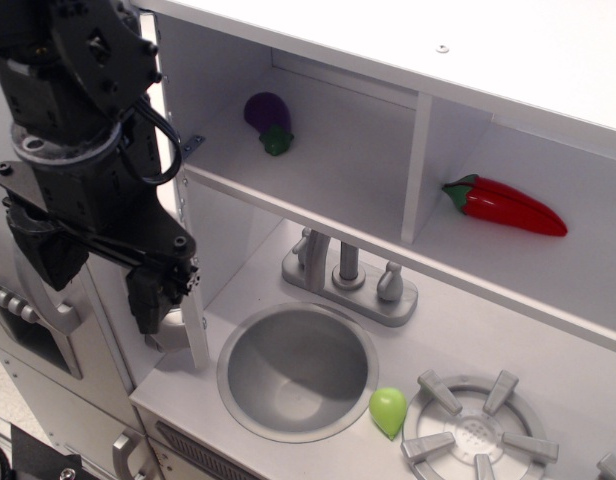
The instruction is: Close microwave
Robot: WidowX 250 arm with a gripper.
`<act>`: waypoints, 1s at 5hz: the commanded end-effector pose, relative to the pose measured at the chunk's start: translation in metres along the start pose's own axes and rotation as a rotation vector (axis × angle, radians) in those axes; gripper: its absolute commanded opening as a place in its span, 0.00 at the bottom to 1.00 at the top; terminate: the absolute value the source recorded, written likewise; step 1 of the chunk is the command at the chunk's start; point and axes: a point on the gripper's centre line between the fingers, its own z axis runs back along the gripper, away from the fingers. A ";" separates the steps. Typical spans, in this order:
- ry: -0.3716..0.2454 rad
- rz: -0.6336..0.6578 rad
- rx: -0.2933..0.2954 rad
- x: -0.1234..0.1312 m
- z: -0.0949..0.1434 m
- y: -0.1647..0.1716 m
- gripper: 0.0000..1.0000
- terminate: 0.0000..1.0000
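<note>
The microwave (338,170) is the white upper compartment on the left, and it stands open. Its door (33,345) is swung out to the far left and shows part of a dark window, small grey buttons (6,300) and a grey handle (56,315). My black gripper (98,285) hangs in front of the open door, just left of the compartment's side wall (193,300). Its two fingers (148,300) stand wide apart and hold nothing. The arm hides most of the door.
A purple eggplant (271,122) lies inside the microwave. A red pepper (508,207) lies in the right compartment. Below are a grey faucet (348,275), a round sink (298,370), a green toy fruit (388,410) and a stove burner (478,430).
</note>
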 end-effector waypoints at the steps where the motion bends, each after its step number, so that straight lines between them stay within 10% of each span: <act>1: 0.000 0.000 0.000 0.000 0.000 0.000 1.00 0.00; 3: -0.019 -0.047 -0.084 -0.015 -0.006 0.056 1.00 0.00; 5: -0.023 0.080 -0.089 0.023 -0.011 0.070 1.00 0.00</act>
